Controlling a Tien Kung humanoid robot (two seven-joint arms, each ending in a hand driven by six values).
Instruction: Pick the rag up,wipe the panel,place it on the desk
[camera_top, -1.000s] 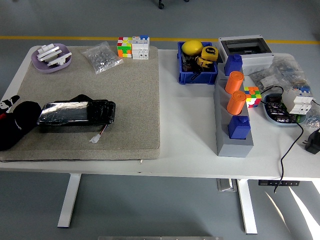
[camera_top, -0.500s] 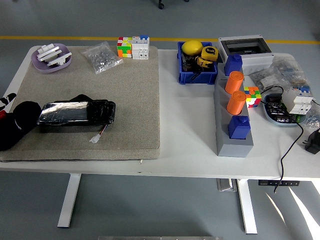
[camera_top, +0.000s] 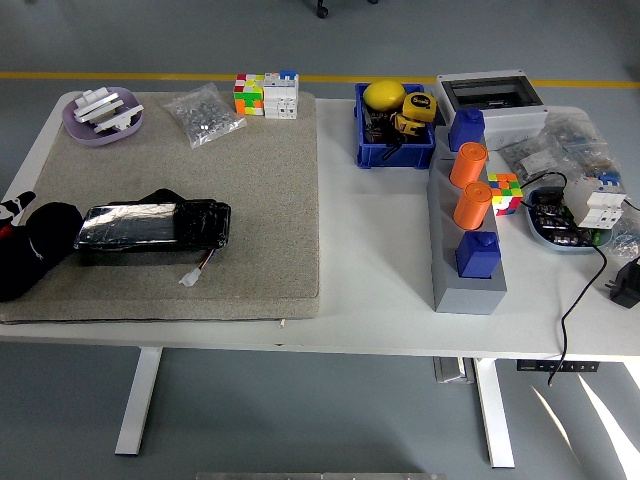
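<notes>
Where the mat (camera_top: 250, 200) lies bare, black panel (camera_top: 153, 229) near its left edge.

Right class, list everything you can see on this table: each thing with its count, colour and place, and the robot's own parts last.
Mat: one, beige, left half of table.
Panel: one, black and shiny, near left of mat.
Dish: one, purple, far left.
Bag of parts: one, clear, far on mat.
Cubes: two, one multicoloured and one white, far edge.
Bin: one, blue, far centre.
Rack: one, grey, right.
Cylinders: two, orange, on rack.
Left hand: black, left edge beside panel.
</notes>
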